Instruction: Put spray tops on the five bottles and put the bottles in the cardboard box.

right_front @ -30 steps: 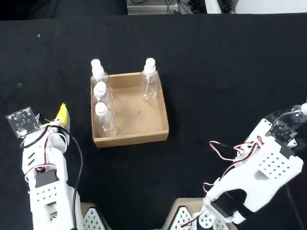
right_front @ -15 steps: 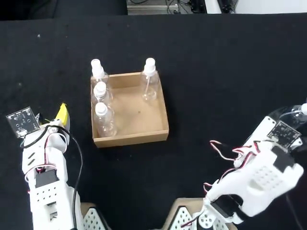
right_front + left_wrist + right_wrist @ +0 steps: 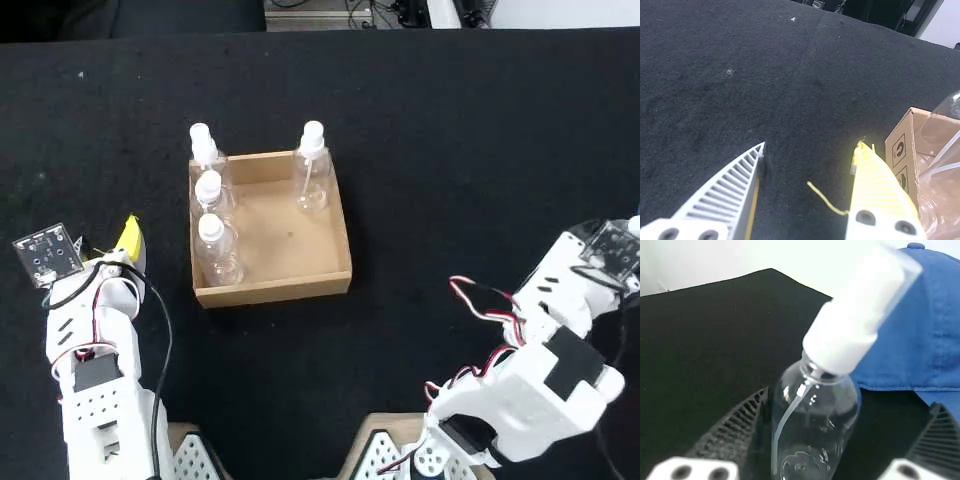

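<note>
The fifth bottle [image 3: 815, 430] is clear plastic and looks empty, with a white spray top [image 3: 855, 330] already seated on its neck and the thin dip tube showing through the wall. It leans between the jaws of the right gripper [image 3: 847, 400], which stand apart: one jaw is at or just beside the bottle's flank and the other is off it, so nothing is clamped. Behind the bottle lies a blue cloth cap [image 3: 920, 330].

I judge the bottle to be very light, smooth enough to slip, and thin enough to dent under a hard pinch. It is also top-heavy, so a nudge could tip it. The best hold is on the round body just under the shoulder. The spray top is a poor grip, since it may twist or pull loose.

In the high view the right arm [image 3: 560, 330] sits at 4 o'clock on the black table [image 3: 450, 150]. The cardboard box [image 3: 345, 245] lies toward 10 o'clock. It holds four capped bottles, three along its 9 o'clock wall [image 3: 215, 245] and one in its 1 o'clock corner [image 3: 312, 165]. The left gripper [image 3: 811, 146] waits at the box's 8 o'clock, jaws spread and empty.
</note>
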You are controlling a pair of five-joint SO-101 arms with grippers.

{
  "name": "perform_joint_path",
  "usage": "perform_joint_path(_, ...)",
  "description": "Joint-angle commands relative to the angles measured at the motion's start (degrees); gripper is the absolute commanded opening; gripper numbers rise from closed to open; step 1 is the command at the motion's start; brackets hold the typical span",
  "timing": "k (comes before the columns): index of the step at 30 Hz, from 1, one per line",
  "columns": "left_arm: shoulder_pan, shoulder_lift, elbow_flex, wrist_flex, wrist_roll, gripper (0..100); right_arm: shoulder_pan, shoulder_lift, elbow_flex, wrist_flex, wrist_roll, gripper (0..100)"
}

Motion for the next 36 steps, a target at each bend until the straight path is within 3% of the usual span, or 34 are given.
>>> perform_joint_path(1,0.4,-1.0,0.0,-1.2,0.0,26,-2.0,-3.8,-4.7,2.0,-0.4,41.6)
perform_joint_path(9,0.4,-1.0,0.0,-1.2,0.0,26,-3.6,-3.8,-4.6,2.1,0.1,41.4)
perform_joint_path(18,0.4,-1.0,0.0,-1.2,0.0,26,-3.3,-3.7,-4.7,1.9,0.1,29.6)
perform_joint_path(36,0.4,-1.0,0.0,-1.1,-0.1,26,-0.8,-3.7,-4.8,1.8,0.1,29.5)
